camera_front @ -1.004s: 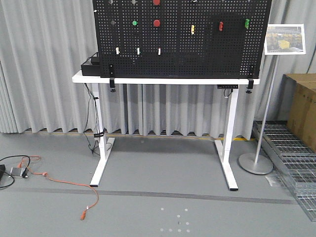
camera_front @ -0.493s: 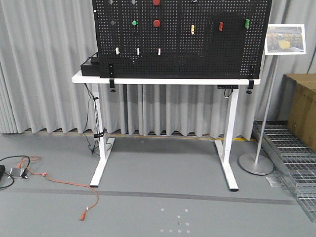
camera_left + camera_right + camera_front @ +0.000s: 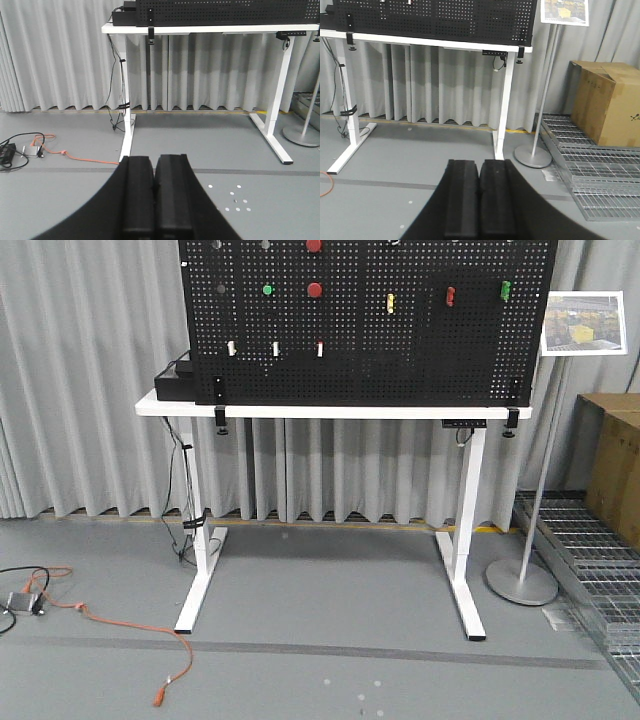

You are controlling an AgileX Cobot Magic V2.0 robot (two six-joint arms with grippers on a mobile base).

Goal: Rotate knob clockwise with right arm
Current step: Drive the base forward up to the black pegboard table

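Right gripper (image 3: 479,200) is sitting low in its wrist view, pads pressed together with no gap and nothing between them. Left gripper (image 3: 155,200) is doing the same, closed and carrying nothing.

Knob (image 3: 222,287) is reading as a faint grey ring near the upper-left corner of the pegboard (image 3: 400,350), just left of the green button (image 3: 267,288). It is too small to be sure of. The pegboard is standing upright along the front edge of the table (image 3: 340,412).

Key relation: the knob is lying well ahead of the right gripper, higher than it and off to its left. It is not showing in the right wrist view, which is cutting off the top of the board. Its turning axis is probably pointing straight out of the board toward the robot. Sideways, the left arm is looking the nearer one, so the right arm is likely facing a reach up, forward and across.

Against half a second ago, the table and board are appearing larger in the front view, with the top row of fittings staying close to the frame edge, so the base is apparently closing in.
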